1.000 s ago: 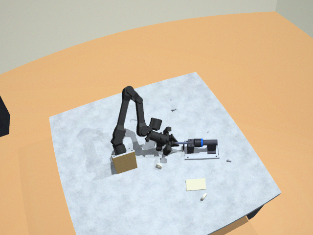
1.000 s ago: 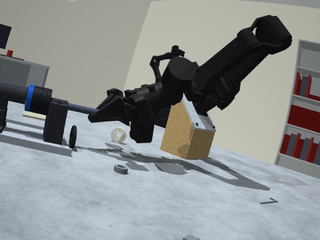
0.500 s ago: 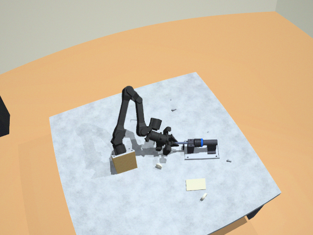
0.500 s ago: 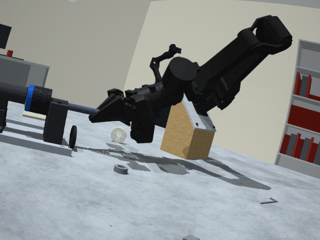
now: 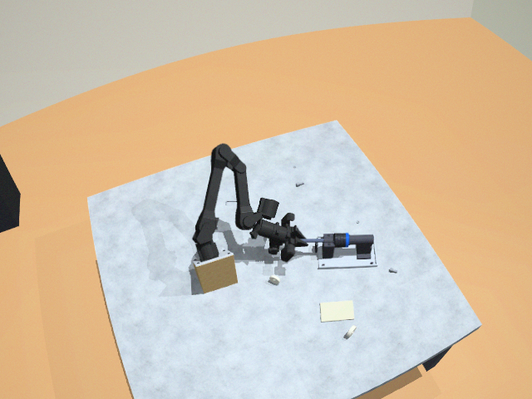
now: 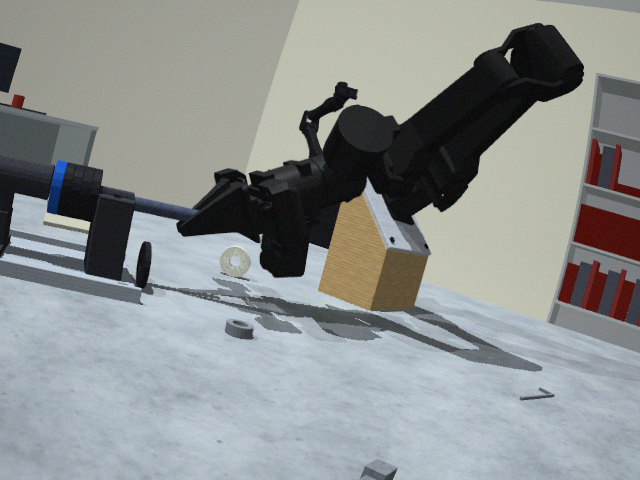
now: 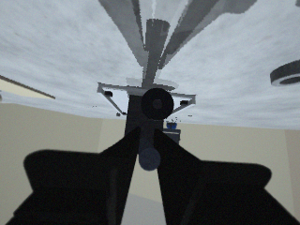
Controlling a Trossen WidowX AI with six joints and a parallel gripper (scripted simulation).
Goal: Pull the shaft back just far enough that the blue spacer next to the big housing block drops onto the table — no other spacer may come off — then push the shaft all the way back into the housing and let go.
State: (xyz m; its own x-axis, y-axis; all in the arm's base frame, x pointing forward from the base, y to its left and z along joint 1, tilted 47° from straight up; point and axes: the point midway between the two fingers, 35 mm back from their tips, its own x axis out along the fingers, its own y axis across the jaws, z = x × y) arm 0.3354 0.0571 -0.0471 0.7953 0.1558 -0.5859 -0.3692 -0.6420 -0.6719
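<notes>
My gripper (image 5: pixel 305 241) (image 6: pixel 188 223) (image 7: pixel 146 131) is shut on the end of the blue-grey shaft (image 5: pixel 315 240) (image 6: pixel 162 207) (image 7: pixel 149 159). The shaft runs level through the small black post (image 5: pixel 327 248) (image 6: pixel 109 237) towards the big housing block (image 5: pixel 362 238) (image 6: pixel 23 175). The blue spacer (image 5: pixel 347 239) (image 6: pixel 57 187) is up on the shaft line, against the housing. Several black spacers (image 5: pixel 339 239) (image 6: pixel 82 191) sit beside it, packed up to the post. Whether the shaft's far end is inside the housing is hidden.
The white base plate (image 5: pixel 347 266) (image 6: pixel 77 289) carries post and housing. A black disc (image 6: pixel 144 264) (image 7: pixel 157 104) stands at its near end, below the shaft. A cream ring (image 5: pixel 273 279) (image 6: pixel 235 261), yellow pad (image 5: pixel 337 311) and grey ring (image 6: pixel 238 329) lie around.
</notes>
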